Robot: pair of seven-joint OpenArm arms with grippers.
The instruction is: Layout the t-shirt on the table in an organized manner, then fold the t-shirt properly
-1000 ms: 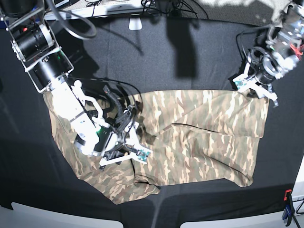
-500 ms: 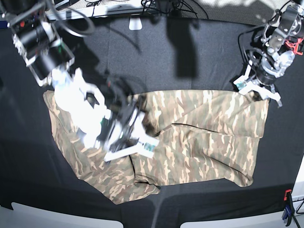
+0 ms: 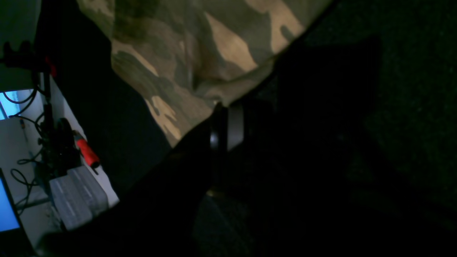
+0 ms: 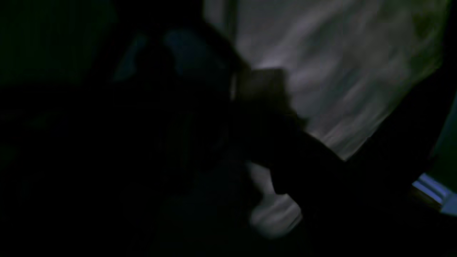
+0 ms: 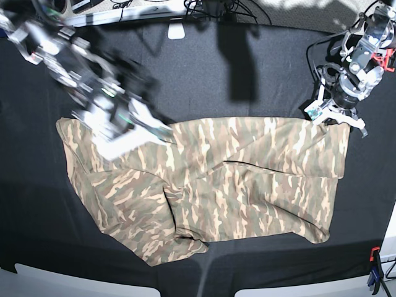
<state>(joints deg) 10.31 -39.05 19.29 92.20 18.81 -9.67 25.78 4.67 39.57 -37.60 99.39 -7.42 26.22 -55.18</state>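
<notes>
Left jaws pinching t-shirt (image 5: 247, 179) corner

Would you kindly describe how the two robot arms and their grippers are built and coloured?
The right arm has black cylindrical joints, white housings and loose black cables; motion blur hides its gripper. The left arm is black and metallic with a red fitting and black cabling, ending in the left gripper with white angular fingers and a small green circuit board.

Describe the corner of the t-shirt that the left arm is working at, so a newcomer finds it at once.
Start from the black table, where the camouflage t-shirt lies spread. Follow its far edge toward the base view's right side, up to the left end effector. That corner is the only one with an end effector shut at it; the others lie free.
</notes>
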